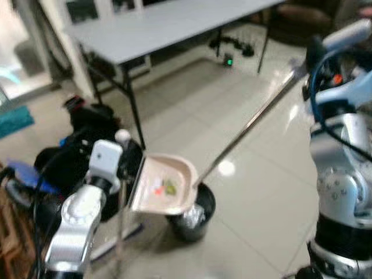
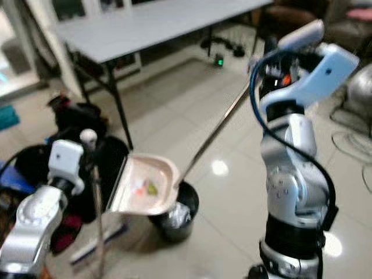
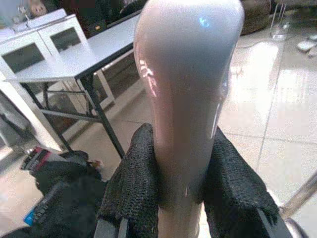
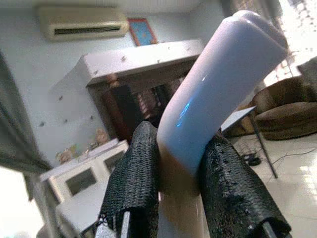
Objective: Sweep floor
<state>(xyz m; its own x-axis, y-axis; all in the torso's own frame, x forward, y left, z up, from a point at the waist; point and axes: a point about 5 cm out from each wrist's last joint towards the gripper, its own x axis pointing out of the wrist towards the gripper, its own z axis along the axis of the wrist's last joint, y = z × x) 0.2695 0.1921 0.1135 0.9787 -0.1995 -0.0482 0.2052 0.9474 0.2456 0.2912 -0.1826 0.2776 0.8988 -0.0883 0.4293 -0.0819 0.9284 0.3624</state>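
A beige dustpan [image 1: 165, 185] with a few bits of litter in it hangs tilted over a small black bin [image 1: 195, 220] lined with silver foil. Its long metal handle [image 1: 250, 125] slants up to the right, where my right gripper [image 4: 178, 163] is shut on the pale grip at its top. My left gripper [image 3: 181, 163] is shut on the rounded top of the broom handle [image 1: 121, 192], which stands upright at the left of the dustpan. The broom head [image 2: 96, 243] rests on the floor beside the bin.
A grey folding table [image 1: 168, 23] with black legs stands behind. Black bags [image 1: 87, 136] and blue items lie at the left. A power strip with a green light [image 1: 229, 60] and cables sit under the table. Glossy tiled floor [image 1: 261, 192] stretches to the right.
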